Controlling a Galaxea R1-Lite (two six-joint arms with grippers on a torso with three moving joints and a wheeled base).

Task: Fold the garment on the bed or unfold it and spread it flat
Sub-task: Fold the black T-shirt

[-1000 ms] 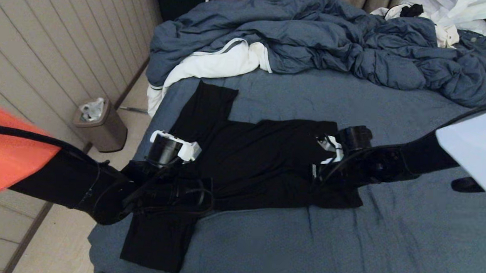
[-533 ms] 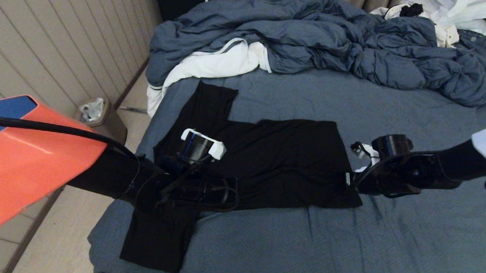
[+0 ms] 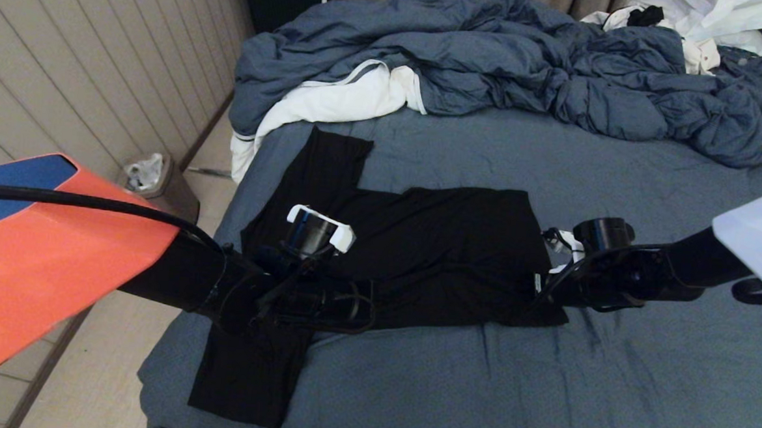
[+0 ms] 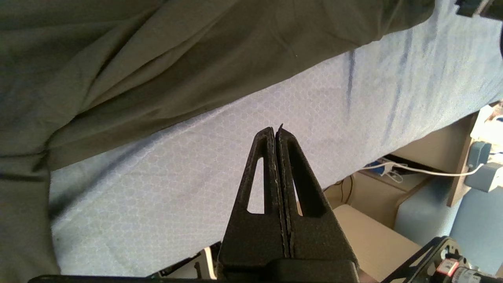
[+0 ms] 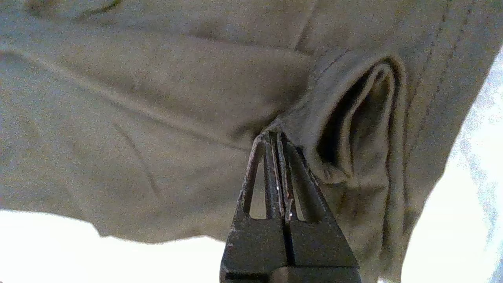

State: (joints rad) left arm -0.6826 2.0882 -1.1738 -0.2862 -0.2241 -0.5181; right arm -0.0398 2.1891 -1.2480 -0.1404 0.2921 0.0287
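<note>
Slate-blue bed (image 3: 607, 382), black garment (image 3: 444, 256) flat, right hand (image 5: 277, 135) closed at hem

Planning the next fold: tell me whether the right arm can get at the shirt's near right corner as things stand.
Probably yes. The right gripper, fingers shut, sits at the black shirt on that side, with only bare bed sheet around the corner. The fingers must open first.

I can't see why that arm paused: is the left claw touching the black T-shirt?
Apart. In the left wrist view, the shut left gripper has only the blue bed sheet beyond its tips; the black T-shirt lies further off.
</note>
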